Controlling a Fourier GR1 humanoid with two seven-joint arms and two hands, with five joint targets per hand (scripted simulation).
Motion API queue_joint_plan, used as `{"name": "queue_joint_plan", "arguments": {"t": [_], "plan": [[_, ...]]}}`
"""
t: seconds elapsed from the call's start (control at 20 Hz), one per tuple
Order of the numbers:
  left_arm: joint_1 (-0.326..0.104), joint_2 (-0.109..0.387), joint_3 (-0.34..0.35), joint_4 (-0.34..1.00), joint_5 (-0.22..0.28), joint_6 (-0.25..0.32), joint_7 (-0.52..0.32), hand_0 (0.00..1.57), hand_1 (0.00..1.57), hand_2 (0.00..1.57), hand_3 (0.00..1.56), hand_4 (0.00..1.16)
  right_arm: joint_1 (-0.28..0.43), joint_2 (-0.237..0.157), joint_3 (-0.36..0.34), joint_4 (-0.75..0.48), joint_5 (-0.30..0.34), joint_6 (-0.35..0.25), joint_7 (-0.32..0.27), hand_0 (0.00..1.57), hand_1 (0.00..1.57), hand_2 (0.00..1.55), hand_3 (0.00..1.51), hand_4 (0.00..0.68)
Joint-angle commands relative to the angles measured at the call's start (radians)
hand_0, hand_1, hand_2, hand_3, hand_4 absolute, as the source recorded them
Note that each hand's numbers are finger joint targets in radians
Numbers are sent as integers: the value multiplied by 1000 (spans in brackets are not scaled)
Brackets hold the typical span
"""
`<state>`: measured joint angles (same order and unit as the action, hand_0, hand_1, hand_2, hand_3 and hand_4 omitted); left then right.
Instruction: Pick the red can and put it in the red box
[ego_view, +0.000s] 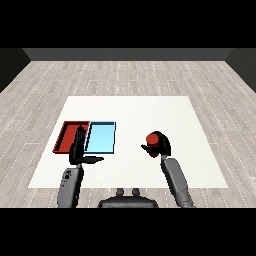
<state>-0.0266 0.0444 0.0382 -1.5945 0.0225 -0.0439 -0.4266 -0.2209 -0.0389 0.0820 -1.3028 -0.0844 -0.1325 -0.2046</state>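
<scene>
The right hand (160, 146) curls round the red can (152, 139), well to the right of the blue tray (101, 137). The red tray (67, 136) lies touching the blue tray's left side. The left hand (78, 150), fingers straight, hovers near where they meet.

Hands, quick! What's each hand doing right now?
Left hand: open, fingers straight, holding nothing, near the red tray.
Right hand: closed round the red can.

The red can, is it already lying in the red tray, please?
No, the red can is in the right hand, far right of the red tray.
</scene>
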Motion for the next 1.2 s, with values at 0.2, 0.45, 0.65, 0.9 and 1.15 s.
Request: {"name": "queue_joint_plan", "arguments": {"t": [0.2, 0.45, 0.65, 0.9, 1.15], "plan": [[8, -17, -65, -30, -30, -3, 42, 0, 0, 0, 0, 0, 20, -61, -47, -197, -3, 19, 50, 1571, 1571, 1471, 1401, 610], [-21, -37, -120, -59, 7, -23, 105, 0, 0, 0, 0, 0, 72, -71, -61, -373, -37, 25, 88, 1558, 1558, 1459, 1406, 611], [-31, -44, -134, -26, 27, -38, 93, 0, 0, 0, 0, 0, -41, 35, 89, -360, 95, -161, 129, 1561, 1561, 1460, 1408, 602], [-74, -44, -238, -77, -12, -16, 207, 0, 0, 0, 0, 0, -160, 38, 219, -259, 62, -328, 92, 1557, 1557, 1457, 1409, 598], [-84, -44, -346, -107, -6, 80, 277, 0, 0, 0, 0, 0, -162, 39, 192, -258, 49, -313, 42, 1571, 1571, 1469, 1415, 650]]}}
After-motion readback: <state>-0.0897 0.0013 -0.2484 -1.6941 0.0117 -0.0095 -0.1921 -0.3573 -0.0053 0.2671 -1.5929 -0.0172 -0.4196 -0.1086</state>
